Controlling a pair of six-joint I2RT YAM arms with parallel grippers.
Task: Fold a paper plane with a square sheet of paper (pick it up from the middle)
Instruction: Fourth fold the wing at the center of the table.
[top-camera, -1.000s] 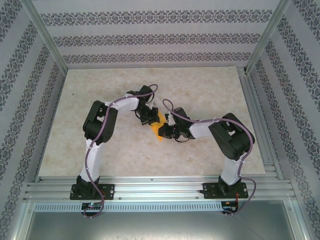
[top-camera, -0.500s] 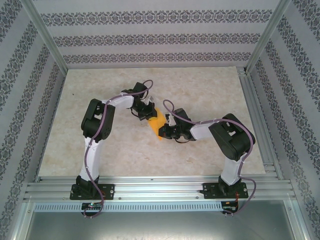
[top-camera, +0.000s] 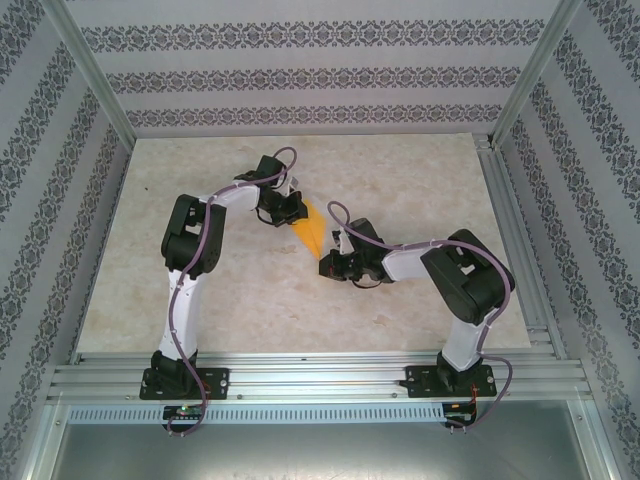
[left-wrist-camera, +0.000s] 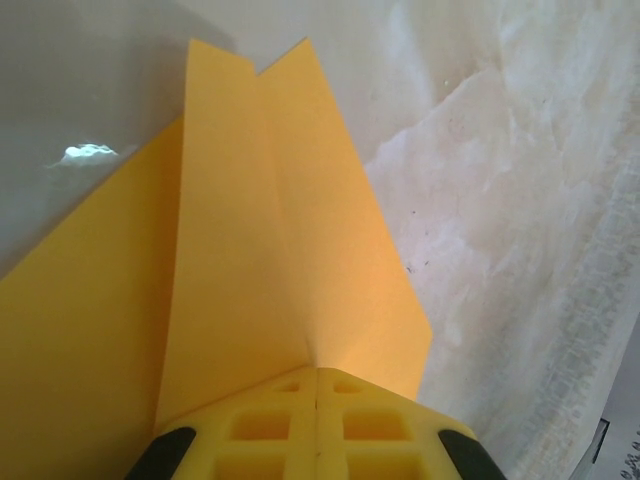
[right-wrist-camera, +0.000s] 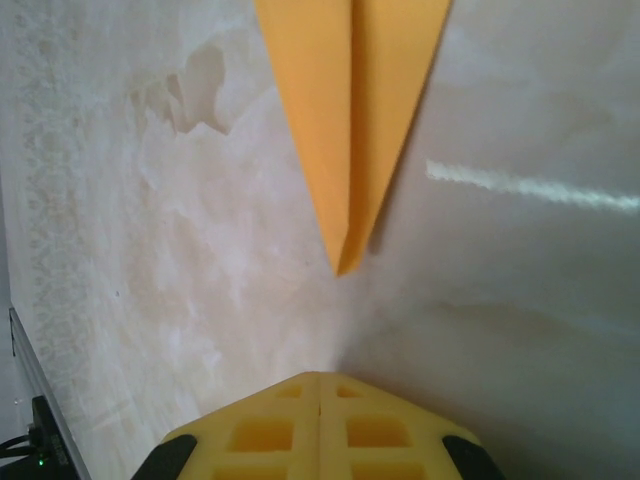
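Note:
The paper plane (top-camera: 312, 230) is a narrow orange-yellow dart with a centre crease, lying between the two arms. Its wide end is at my left gripper (top-camera: 293, 212) and its nose points toward my right gripper (top-camera: 330, 265). In the left wrist view the plane (left-wrist-camera: 270, 250) spreads out ahead, and its crease runs straight into the closed left gripper (left-wrist-camera: 317, 370), which pinches the paper there. In the right wrist view the plane's nose (right-wrist-camera: 345, 255) ends a short way ahead of the right gripper (right-wrist-camera: 320, 376), which is shut on nothing and does not touch it.
The marbled tabletop (top-camera: 400, 180) lies inside patterned walls. An aluminium rail (top-camera: 515, 230) runs along the right side and another rail (top-camera: 320, 370) crosses the front by the arm bases.
My left gripper has moved up and to the left, drawing the paper with it, so more of the plane shows. The nose has pulled away from the right gripper, which barely moved.

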